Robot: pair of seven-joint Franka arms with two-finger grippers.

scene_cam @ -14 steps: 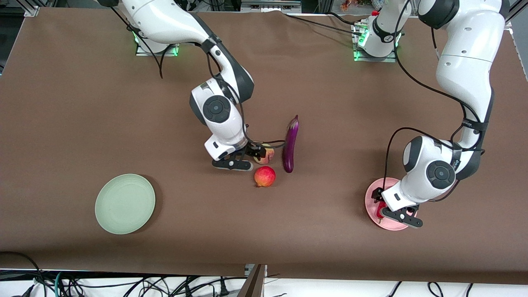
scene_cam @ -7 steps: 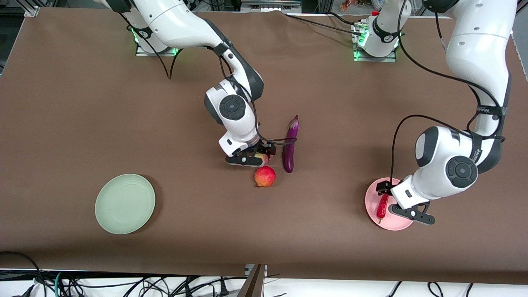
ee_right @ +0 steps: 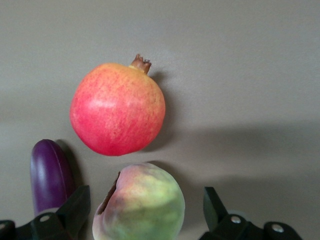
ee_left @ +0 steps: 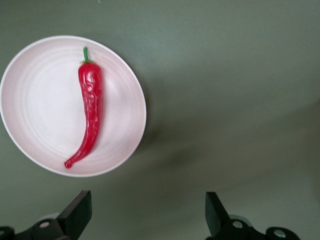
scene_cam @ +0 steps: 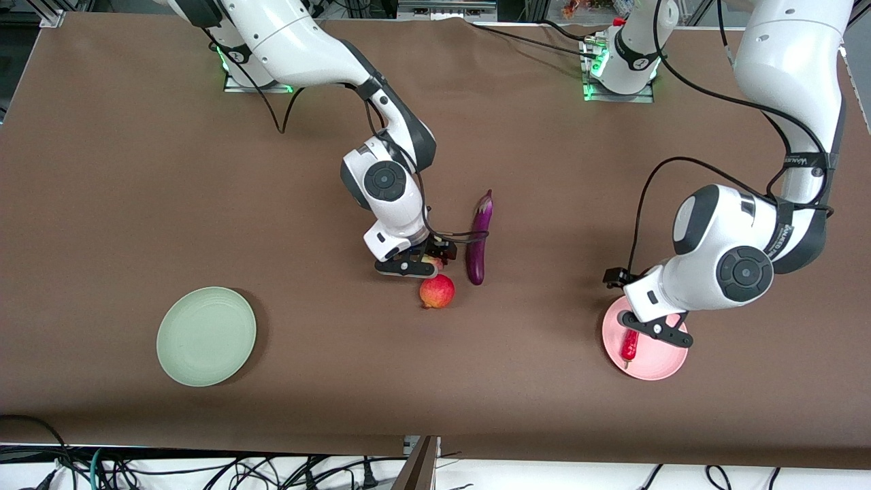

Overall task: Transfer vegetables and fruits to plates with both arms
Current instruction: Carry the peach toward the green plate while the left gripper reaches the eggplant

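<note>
Black fingers (ee_right: 75,210) of the right gripper (ee_right: 145,212) are spread wide on either side of the yellow-green, pink-blushed peach (ee_right: 140,202), which sits on the table (scene_cam: 136,170) between them, not yet clasped. Just beside the peach, nearer the front camera, lies the red-orange pomegranate-like fruit (scene_cam: 437,290). The purple eggplant (scene_cam: 478,238) lies alongside toward the left arm's end, its long axis running toward the front camera, capped end farther away. The left gripper (ee_left: 145,215) hangs above the table next to the pink plate (ee_left: 35,125), fingers parted and holding nothing. The red chili pepper (ee_left: 90,115) lies lengthwise across the plate's middle, green stem farther from the gripper. The mint green plate (scene_cam: 206,336) sits near the right arm's end.
</note>
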